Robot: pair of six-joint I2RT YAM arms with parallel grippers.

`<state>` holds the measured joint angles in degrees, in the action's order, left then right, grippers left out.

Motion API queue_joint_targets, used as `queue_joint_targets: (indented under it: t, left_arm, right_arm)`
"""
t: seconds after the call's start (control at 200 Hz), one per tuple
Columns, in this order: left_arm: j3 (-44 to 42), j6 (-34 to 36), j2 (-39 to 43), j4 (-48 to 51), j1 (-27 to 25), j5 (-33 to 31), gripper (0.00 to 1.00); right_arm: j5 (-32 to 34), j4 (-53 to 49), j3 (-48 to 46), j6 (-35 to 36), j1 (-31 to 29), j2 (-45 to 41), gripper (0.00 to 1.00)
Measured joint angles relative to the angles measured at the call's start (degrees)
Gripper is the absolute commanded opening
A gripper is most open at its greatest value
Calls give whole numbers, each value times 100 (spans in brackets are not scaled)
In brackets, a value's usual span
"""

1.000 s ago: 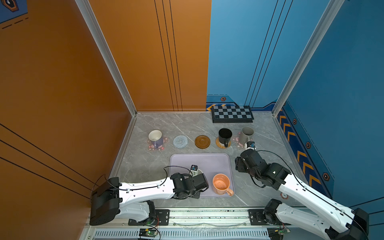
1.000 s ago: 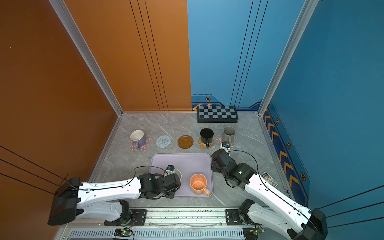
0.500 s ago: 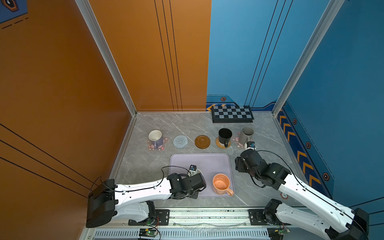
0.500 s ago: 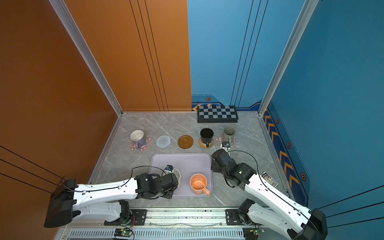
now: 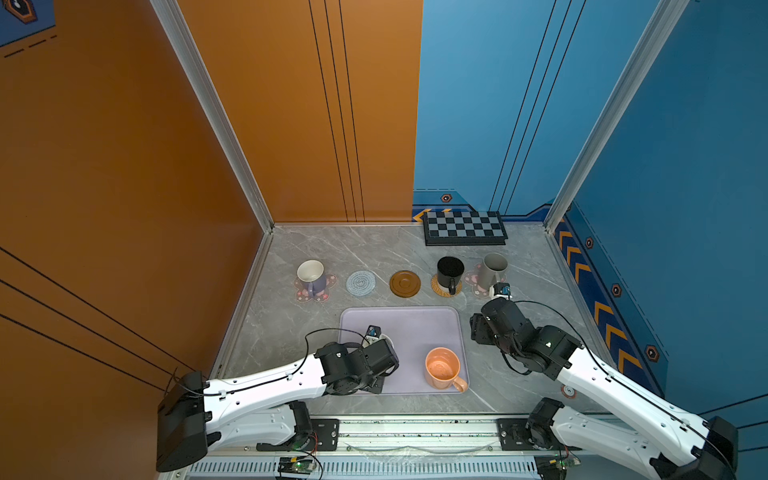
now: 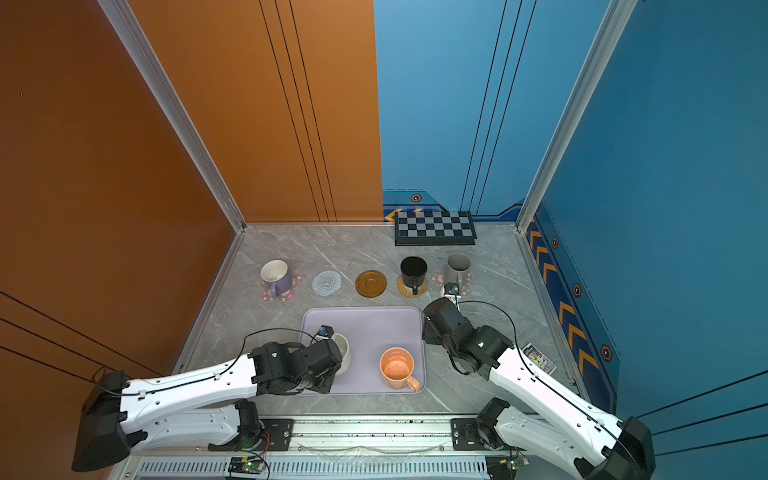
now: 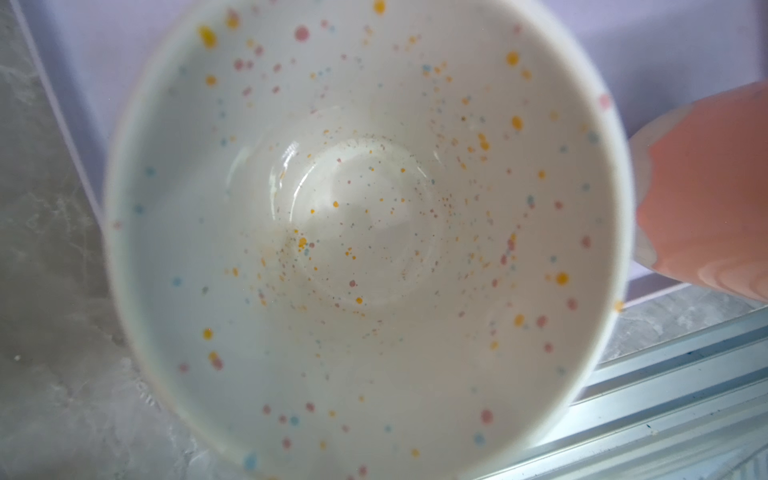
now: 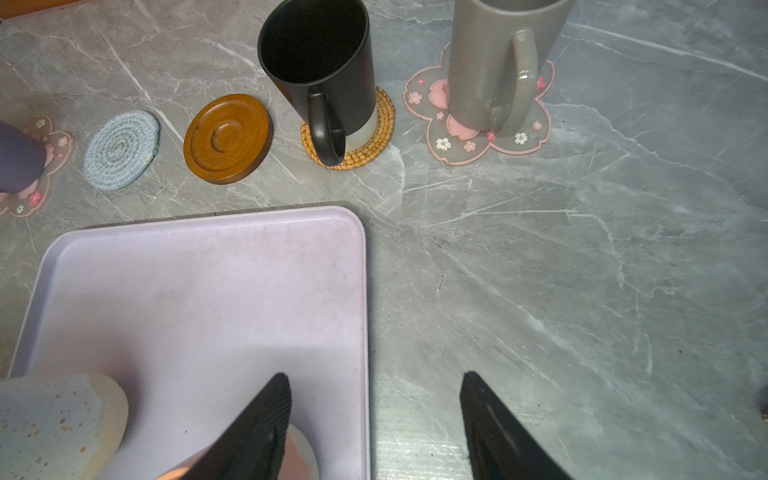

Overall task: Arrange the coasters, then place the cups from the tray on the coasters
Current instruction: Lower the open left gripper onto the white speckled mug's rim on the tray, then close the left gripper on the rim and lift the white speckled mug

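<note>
Left pincer (image 6: 336,360) sits at the white speckled cup (image 7: 365,232) in the tray (image 8: 199,291); fingers hidden, can't tell if clenched. Right pincer (image 8: 376,378) released, empty, above tray edge. Orange cup (image 5: 442,368) also on tray. Black cup (image 8: 320,62) on rattan coaster (image 8: 384,124), grey cup (image 8: 490,75) on pink flower coaster (image 8: 465,147).

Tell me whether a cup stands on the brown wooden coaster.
No, the wooden coaster lies bare beside the black mug.

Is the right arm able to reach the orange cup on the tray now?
Probably yes: the right gripper hangs open over the edge of the tray; the orange cup stands near, with nothing between them.
</note>
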<state>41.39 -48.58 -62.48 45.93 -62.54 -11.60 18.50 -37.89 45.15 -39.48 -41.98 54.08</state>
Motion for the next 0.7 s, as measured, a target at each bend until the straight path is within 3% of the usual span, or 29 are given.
queue_joint_targets:
  t: [0.701]
  left_arm:
    - [632,1384,-107,315,1635,267,0]
  right_arm:
    - [-284,-17,-142,-155,0,-363,69]
